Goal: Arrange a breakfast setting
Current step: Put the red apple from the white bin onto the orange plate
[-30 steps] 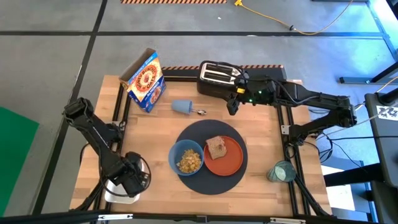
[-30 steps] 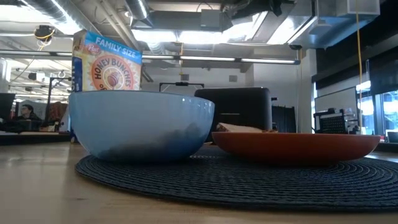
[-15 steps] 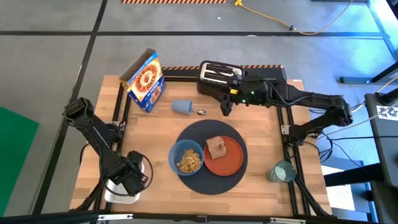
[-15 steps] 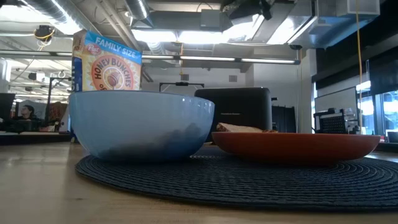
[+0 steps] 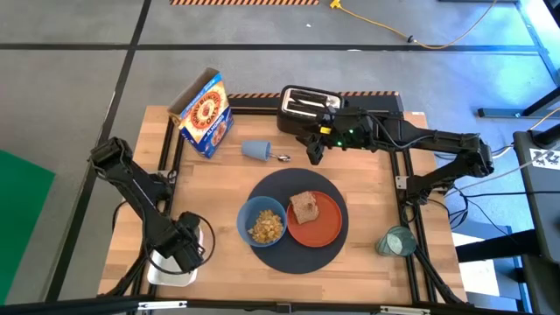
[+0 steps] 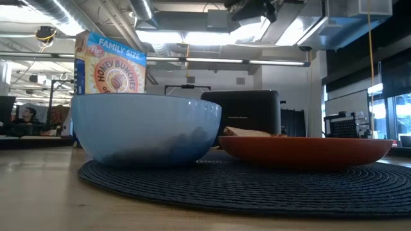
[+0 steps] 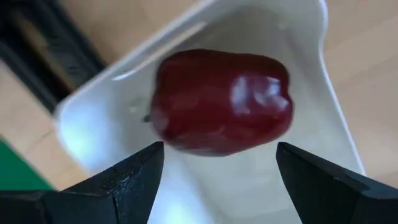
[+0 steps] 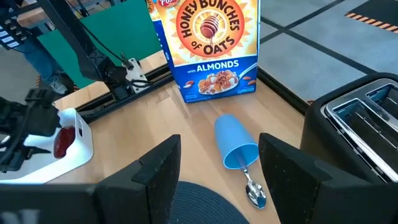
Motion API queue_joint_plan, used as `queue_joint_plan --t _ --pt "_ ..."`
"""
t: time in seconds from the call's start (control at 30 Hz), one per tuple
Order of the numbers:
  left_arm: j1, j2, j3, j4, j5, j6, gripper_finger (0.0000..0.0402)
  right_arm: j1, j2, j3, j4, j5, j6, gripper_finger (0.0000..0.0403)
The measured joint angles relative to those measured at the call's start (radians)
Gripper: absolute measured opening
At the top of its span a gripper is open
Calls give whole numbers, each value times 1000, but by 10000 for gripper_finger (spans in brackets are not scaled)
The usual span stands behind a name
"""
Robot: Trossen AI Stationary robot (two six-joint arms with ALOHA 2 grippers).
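Left pincer hung spread, empty, right over the red fruit in the white tray; we judged fruit pickup in hand, next lower and clamp. Right pincer, spread and empty, sat above the spoon and blue cup.
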Motion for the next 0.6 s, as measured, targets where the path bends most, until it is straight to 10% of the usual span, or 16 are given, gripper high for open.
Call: queue_joint_plan --t 0.3,0.6 --pt "3 0 -19 22 97 70 336 0 0 0 0 -32 30 207" --pt "9 -6 96 -85 -31 16 337 0 0 0 -1 -23 53 207"
